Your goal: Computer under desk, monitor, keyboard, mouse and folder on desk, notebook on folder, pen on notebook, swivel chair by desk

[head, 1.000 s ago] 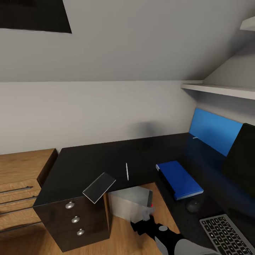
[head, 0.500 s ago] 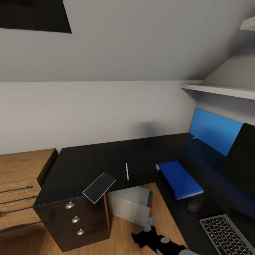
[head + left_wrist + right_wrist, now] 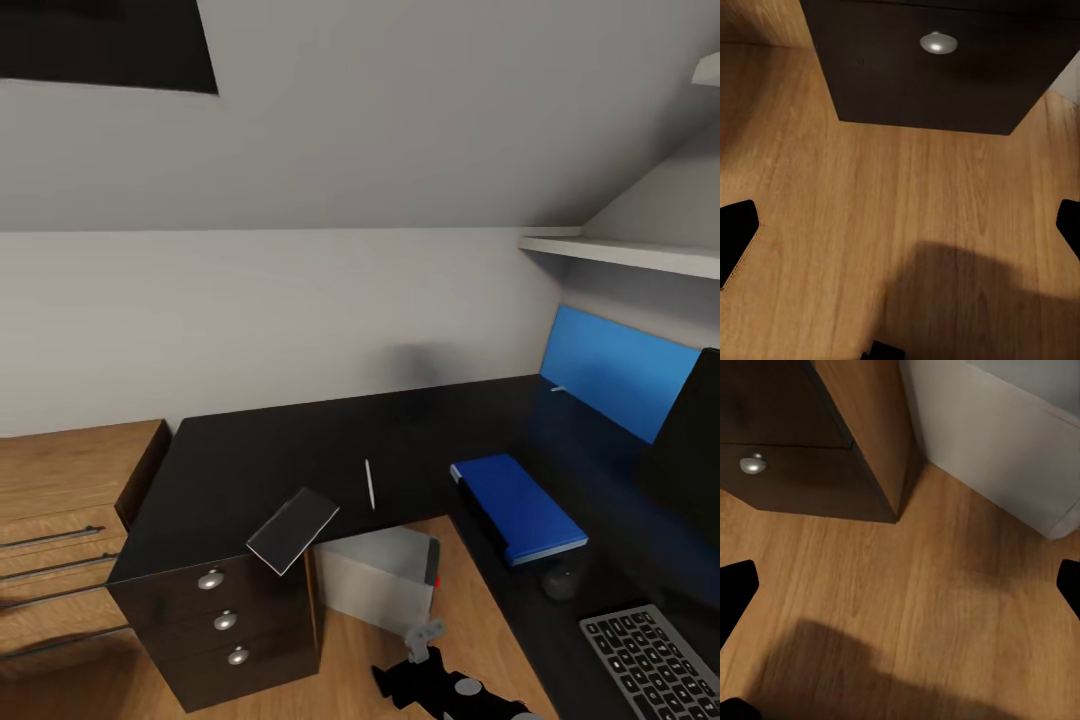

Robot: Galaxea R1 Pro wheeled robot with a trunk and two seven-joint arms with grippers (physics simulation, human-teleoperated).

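Notebook (image 3: 292, 529) is seen lying askew at the front edge of the desk (image 3: 260, 455), one corner overhanging above the drawers (image 3: 225, 620). It is judged thin, light and fairly stiff; the overhanging corner looks the easiest place for a pinch, since a flat pad is hard to lift off a smooth top. Pen (image 3: 370, 483) is noted just beside it, apart, slender and likely to roll. Folder (image 3: 520, 508) is found flat on the desk's other wing, with the mouse (image 3: 560, 580) near its front corner and the keyboard (image 3: 655, 665) beyond; the monitor (image 3: 690, 440) is partly seen at the edge. Computer (image 3: 385, 575) is placed under the desk. The path from notebook to folder is crossed by the pen alone. Both wrist views are aimed at the wood floor (image 3: 900, 225), fingertips (image 3: 735, 240) wide apart, nothing held; a drawer knob (image 3: 938, 43) is seen ahead.
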